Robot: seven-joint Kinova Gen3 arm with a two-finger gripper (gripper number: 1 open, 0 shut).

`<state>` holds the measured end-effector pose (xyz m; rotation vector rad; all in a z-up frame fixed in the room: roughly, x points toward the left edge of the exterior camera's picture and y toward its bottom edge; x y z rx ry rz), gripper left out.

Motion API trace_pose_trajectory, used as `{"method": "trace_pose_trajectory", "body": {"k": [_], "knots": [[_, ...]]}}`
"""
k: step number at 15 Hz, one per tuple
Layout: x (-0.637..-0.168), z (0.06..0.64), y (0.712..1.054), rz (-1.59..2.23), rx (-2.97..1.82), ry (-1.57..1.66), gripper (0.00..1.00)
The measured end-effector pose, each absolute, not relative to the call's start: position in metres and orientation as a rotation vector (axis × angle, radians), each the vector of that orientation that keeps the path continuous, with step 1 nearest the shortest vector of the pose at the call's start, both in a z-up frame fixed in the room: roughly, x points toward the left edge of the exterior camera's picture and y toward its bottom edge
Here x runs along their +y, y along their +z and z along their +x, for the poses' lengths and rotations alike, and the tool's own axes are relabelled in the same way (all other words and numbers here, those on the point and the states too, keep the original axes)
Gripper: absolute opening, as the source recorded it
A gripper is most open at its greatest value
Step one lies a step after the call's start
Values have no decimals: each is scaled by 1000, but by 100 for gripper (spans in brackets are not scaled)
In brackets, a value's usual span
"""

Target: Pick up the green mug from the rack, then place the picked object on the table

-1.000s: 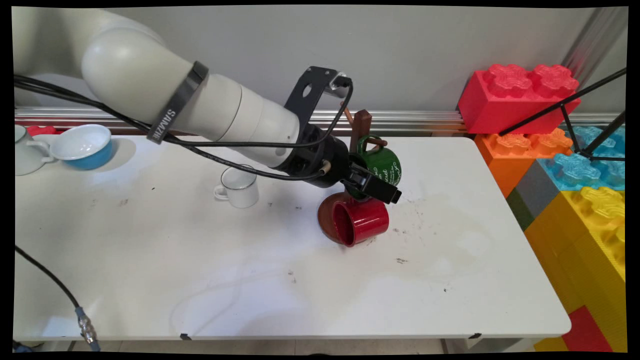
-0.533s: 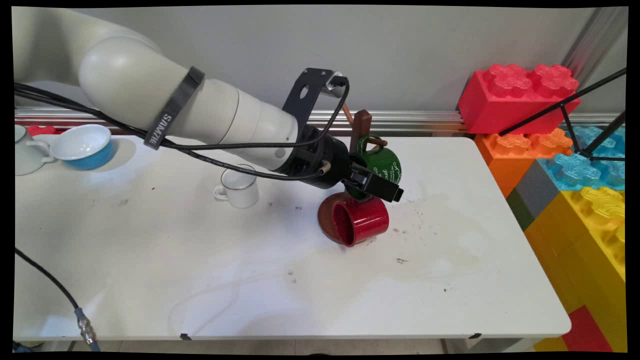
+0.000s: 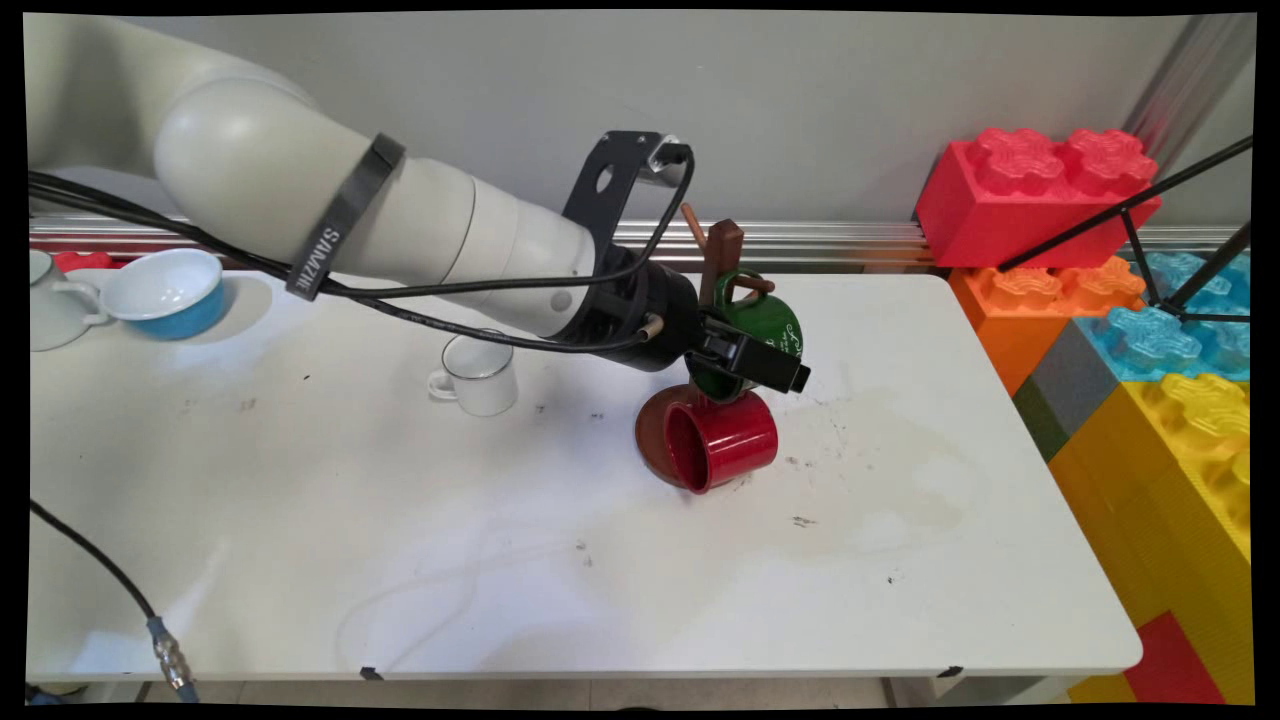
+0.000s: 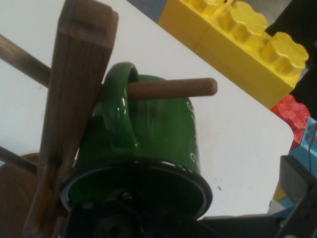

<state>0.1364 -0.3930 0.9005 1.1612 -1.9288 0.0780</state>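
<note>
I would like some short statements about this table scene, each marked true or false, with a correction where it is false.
1. The green mug hangs by its handle on a peg of the wooden mug tree. True.
2. The red mug stands upright on the table. False: it lies on its side at the foot of the mug tree, its opening toward the camera.
3. The end effector is at the green mug, near its rim. True.
4. The white mug hangs on the mug tree. False: it stands on the white table, left of the mug tree.
5. The blue bowl sits at the table's far left. True.
</note>
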Motion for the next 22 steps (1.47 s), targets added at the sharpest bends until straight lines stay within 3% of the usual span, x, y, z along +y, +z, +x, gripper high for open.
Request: {"method": "trace_pose_trajectory", "body": {"k": [2,3,22], "knots": [[-393,137,901,1164,-1919,79,100],[-394,137,901,1166,-1915,80,0],[-383,147,906,1191,-1879,32,0]]}}
